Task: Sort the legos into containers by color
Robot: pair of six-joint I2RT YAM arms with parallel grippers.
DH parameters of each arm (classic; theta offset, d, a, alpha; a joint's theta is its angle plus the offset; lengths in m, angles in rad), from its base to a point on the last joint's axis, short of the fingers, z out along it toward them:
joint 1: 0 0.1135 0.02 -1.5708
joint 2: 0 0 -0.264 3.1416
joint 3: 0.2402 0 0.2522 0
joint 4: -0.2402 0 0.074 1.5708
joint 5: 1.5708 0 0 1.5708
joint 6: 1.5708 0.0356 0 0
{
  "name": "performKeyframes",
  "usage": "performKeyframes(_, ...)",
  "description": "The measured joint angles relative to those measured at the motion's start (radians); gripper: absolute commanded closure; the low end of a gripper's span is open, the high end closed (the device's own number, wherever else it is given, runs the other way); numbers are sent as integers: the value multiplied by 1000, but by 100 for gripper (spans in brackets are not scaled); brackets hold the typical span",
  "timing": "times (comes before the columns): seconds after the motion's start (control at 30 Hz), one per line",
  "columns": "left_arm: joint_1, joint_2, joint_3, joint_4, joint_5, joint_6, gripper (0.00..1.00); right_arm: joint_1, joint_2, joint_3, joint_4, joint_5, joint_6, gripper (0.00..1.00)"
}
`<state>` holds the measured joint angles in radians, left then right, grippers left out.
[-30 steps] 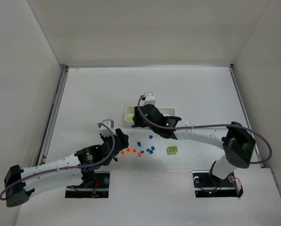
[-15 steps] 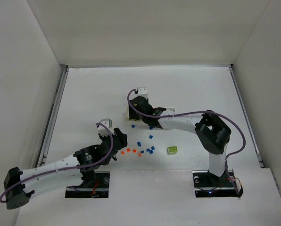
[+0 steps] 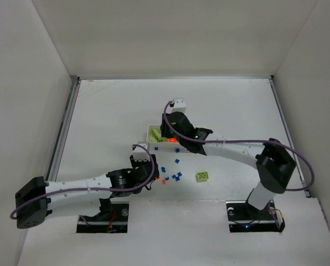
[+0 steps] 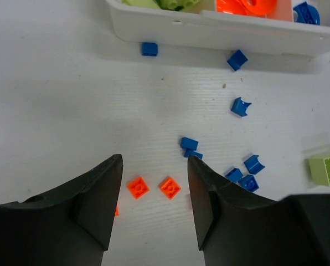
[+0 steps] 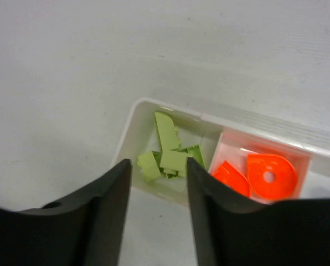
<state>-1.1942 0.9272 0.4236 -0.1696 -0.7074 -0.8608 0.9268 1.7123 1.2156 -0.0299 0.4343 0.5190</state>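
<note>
Now, your left fingers are spread apart with nothing between them, poised over the worktop. Two small orange bricks lie side by side in the gap between the tips, and a third orange bit peeks out beside the left tip. Just to the right, a scatter of blue bricks lies loose on the worktop, a few of them close to the front wall of the white tray. A bigger lime green brick sits at the right edge of the left wrist view, apart from the others.

Your right fingers are also spread and carry nothing. They hang over the tray's end compartment, which holds a heap of green pieces. The next compartment holds orange pieces, one of them a disc with a hole. In the left wrist view, a blue piece shows inside the tray just past the orange ones.
</note>
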Motion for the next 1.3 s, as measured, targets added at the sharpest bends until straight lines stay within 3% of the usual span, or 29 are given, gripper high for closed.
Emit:
performKeyframes(0.07,-16,72,31,29,6,18,53,-3,-97,-89,20,15,1,71)
performKeyframes(0.17,-32,187,75,84,21,54,58,-4,-236,-236,48,42,14,71)
performKeyframes(0.37,-30,356,139,145,29,107,63,-2,-423,-515,68,85,52,55)
performKeyframes(0.5,-32,430,162,153,34,119,63,4,-514,-633,68,103,82,50)
performKeyframes(0.87,-32,558,182,169,38,121,70,4,-607,-699,93,111,115,49)
performKeyframes(1.1,-28,586,201,190,37,123,84,16,-608,-707,101,111,118,48)
performKeyframes(1.3,-28,583,201,188,34,125,90,16,-638,-709,103,112,118,48)
